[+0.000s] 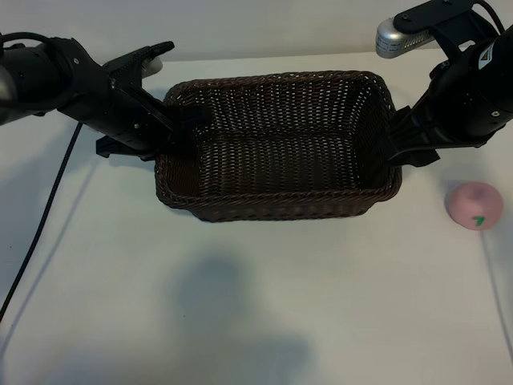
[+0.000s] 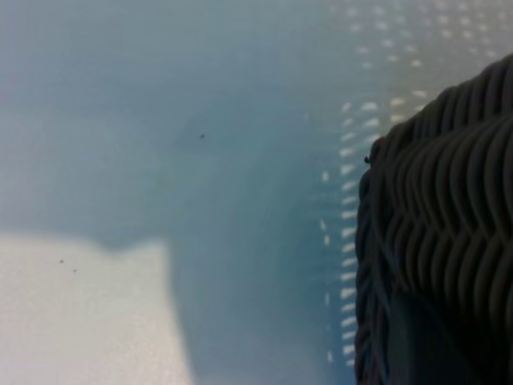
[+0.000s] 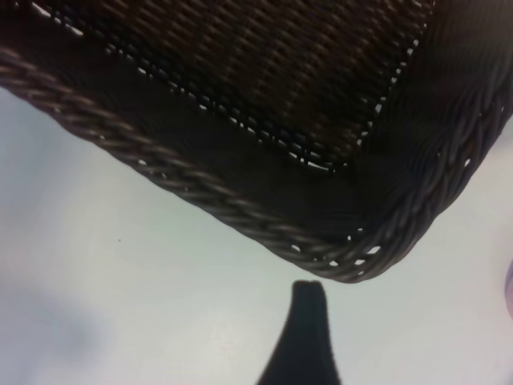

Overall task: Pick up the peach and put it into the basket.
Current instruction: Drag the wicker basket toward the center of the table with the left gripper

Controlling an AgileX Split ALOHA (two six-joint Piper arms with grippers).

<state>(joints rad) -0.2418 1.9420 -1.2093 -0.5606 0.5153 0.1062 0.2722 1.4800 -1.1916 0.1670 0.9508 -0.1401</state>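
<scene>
The dark-brown wicker basket (image 1: 280, 204) stands in the middle of the table and holds nothing. The pale-pink peach (image 1: 474, 205) lies on the table to the right of the basket, a green leaf mark on its front. My left gripper (image 1: 186, 122) is at the basket's left end, shut on its wall. In the left wrist view the weave (image 2: 449, 200) fills one side, with a dark finger (image 2: 421, 345) against it. My right gripper (image 1: 394, 144) stands open beside the basket's right end, up and left of the peach. One of its fingers (image 3: 309, 321) points at the basket's corner (image 3: 353, 261), just short of it.
White tabletop (image 1: 240, 305) lies in front of the basket, with a soft shadow on it. A black cable (image 1: 44, 216) runs down the left side. A cable's thin shadow (image 1: 497, 281) trails below the peach at the right edge.
</scene>
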